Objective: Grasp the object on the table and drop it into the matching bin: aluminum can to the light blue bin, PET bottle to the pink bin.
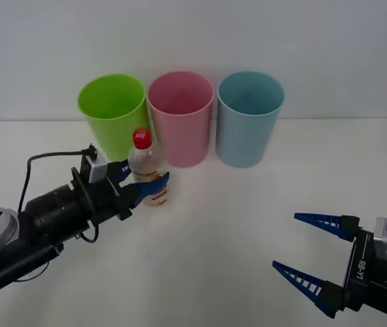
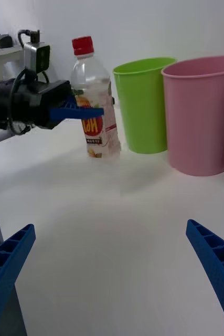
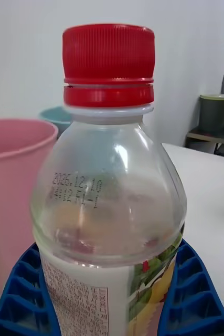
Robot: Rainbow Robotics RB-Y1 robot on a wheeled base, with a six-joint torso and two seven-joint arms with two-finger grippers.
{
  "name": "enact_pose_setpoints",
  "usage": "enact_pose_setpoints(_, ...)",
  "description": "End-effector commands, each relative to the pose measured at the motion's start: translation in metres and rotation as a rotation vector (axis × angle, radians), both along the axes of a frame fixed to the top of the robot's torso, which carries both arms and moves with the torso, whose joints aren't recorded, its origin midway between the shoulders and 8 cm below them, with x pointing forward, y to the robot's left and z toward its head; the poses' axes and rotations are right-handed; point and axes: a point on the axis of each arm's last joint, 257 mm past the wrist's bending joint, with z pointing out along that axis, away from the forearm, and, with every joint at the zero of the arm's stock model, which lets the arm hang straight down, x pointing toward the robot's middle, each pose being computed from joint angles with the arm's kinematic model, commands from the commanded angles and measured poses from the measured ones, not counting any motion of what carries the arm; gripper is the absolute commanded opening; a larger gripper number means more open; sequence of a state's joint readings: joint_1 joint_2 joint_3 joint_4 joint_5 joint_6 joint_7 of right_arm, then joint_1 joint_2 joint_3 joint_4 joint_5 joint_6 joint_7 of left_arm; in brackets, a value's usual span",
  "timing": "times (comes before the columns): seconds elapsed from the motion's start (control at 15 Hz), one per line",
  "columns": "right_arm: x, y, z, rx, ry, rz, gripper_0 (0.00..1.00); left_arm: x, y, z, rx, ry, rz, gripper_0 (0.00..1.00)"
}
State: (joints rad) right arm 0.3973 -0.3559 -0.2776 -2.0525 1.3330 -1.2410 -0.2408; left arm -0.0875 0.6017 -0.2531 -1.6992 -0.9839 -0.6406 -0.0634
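My left gripper (image 1: 147, 185) is clamped on the bottle (image 1: 148, 170), one blue finger (image 3: 22, 294) on each side of its label, about mid-height. The bottle is held upright above the table (image 1: 234, 225), red cap up, its base off the surface, toward the far edge and left of the middle. Just behind it are the green bin (image 1: 112, 112) and, a little to the right, the pink bin (image 1: 181, 116); the blue bin (image 1: 249, 126) is rightmost. The move turns on this: the pink bin's mouth lies up, back and slightly right of my grip, so I judge the bottle needs lifting above the rim first. My right gripper (image 1: 309, 259) waits spread wide near the table's near right corner, well apart.
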Motion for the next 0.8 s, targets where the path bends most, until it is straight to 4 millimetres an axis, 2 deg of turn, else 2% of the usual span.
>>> enact_pose_setpoints(0.07, 0.000, 0.000, 0.000, 0.000, 0.000, 0.000, 1.00, 0.007, -0.008, 0.037, -0.033, 0.032, -0.015, 0.18)
enact_pose_setpoints(0.27, 0.000, 0.000, 0.000, 0.000, 0.000, 0.000, 1.00, 0.017, -0.014, 0.073, -0.085, 0.044, -0.011, 0.18)
enact_pose_setpoints(0.53, 0.000, 0.000, 0.000, 0.000, 0.000, 0.000, 1.00, 0.027, -0.013, 0.100, -0.037, -0.007, -0.017, 0.18)
enact_pose_setpoints(0.8, 0.000, 0.000, 0.000, 0.000, 0.000, 0.000, 1.00, 0.040, -0.023, 0.150, -0.077, -0.044, -0.027, 0.12)
